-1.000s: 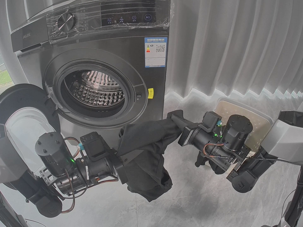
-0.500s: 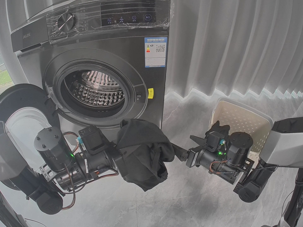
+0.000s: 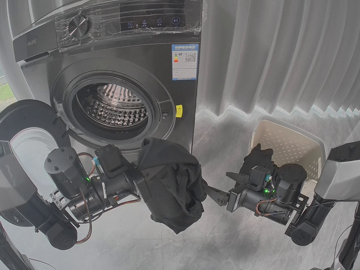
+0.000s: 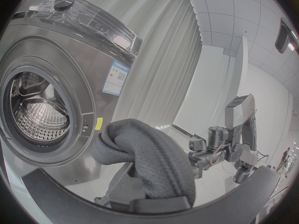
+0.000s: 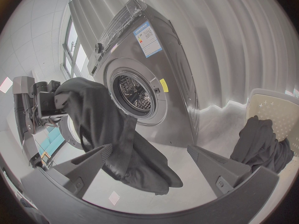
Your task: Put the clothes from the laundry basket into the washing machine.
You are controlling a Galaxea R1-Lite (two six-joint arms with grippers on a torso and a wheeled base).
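The right gripper (image 3: 225,186) has let go of the black cloth (image 3: 172,184) and pulled back toward the laundry basket (image 3: 296,139). Its fingers are spread wide with nothing between them.

The left gripper (image 3: 143,186) now holds the black cloth by itself, closed on the bunched top part. The cloth is heaped over that gripper and the rest hangs under it. Its long way runs up and down, and its loose end points at the floor.

The round hole of the washing machine (image 3: 112,107) is above and in front of the left gripper. More dark clothes (image 3: 258,158) sit in the basket, just behind the right gripper.

The hanging end could catch on the bottom edge of the hole and stay outside. The cloth could also slip out, because only one gripper holds it.
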